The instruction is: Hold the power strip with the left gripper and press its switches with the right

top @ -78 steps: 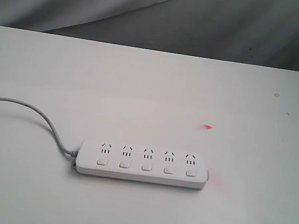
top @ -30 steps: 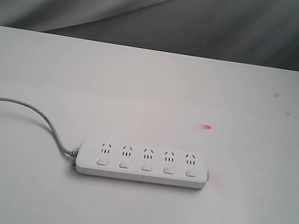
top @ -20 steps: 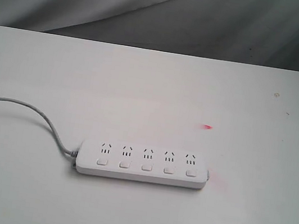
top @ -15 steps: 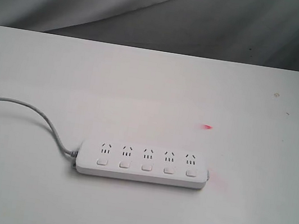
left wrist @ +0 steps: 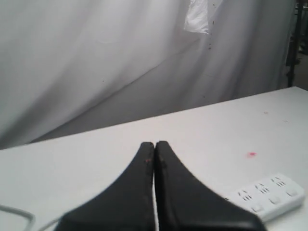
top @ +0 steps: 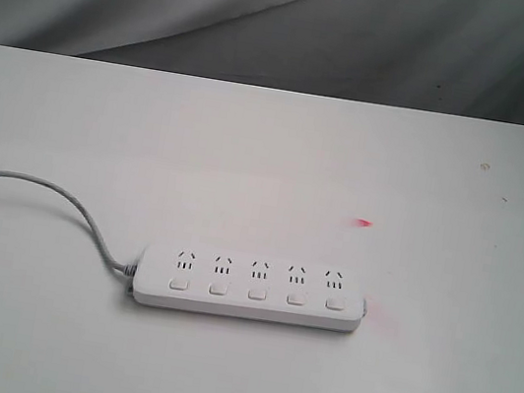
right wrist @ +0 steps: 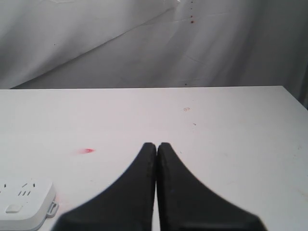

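The white power strip (top: 249,289) lies flat on the white table (top: 268,158), with five sockets and a row of five small switches (top: 257,293) below them. Its grey cable (top: 53,191) runs off to the left edge. Neither arm shows in the exterior view. In the left wrist view my left gripper (left wrist: 154,144) is shut on nothing, and one end of the power strip (left wrist: 269,194) lies apart from it. In the right wrist view my right gripper (right wrist: 157,145) is shut and empty, with an end of the power strip (right wrist: 21,202) off to one side.
A small red mark (top: 364,223) sits on the table beyond the strip, and a fainter pink smudge (top: 379,315) lies by its right end. A grey cloth backdrop (top: 290,21) hangs behind the table's far edge.
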You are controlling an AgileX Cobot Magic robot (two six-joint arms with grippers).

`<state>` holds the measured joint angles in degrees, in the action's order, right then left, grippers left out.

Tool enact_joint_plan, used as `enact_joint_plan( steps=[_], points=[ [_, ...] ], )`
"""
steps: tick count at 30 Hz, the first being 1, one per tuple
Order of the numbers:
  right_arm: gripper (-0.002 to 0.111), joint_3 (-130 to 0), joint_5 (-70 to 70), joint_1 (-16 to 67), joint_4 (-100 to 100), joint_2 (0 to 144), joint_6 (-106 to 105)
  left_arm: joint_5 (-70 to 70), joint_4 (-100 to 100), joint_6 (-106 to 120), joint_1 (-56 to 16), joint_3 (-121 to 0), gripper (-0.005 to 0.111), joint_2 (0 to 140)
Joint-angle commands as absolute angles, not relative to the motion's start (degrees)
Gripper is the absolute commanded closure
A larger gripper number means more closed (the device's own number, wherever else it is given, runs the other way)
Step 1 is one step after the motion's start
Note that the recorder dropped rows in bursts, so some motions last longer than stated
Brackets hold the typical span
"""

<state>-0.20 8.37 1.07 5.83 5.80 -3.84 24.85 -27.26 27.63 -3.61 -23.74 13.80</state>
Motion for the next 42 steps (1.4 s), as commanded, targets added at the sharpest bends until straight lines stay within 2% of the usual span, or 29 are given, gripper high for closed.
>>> enact_joint_plan(
  steps=[1, 6, 17, 24, 32, 42],
  points=[
    [0.108, 0.00, 7.79, 0.61, 6.19, 5.59, -3.78, 36.00, -31.60, 30.30, -3.99, -26.03, 0.107, 14.45],
    [0.108, 0.00, 7.79, 0.61, 6.19, 5.59, -3.78, 43.06, -30.75, 31.94, -3.99, -32.25, 0.107, 28.61],
    [0.108, 0.00, 7.79, 0.61, 6.19, 5.59, -3.78, 48.71, -33.90, 61.23, -3.99, -51.85, 0.107, 62.49],
    [0.108, 0.00, 7.79, 0.61, 6.19, 5.59, -3.78, 48.87, -44.47, 83.44, -3.99, -54.62, 0.107, 77.42],
    [0.108, 0.00, 7.79, 0.61, 6.19, 5.59, -3.78, 50.47, -50.32, 84.41, -3.99, -54.62, 0.107, 87.69],
    [0.108, 0.00, 7.79, 0.61, 6.19, 5.59, -3.78, 49.69, -50.57, 85.17, -3.99, -54.62, 0.107, 89.37]
  ],
)
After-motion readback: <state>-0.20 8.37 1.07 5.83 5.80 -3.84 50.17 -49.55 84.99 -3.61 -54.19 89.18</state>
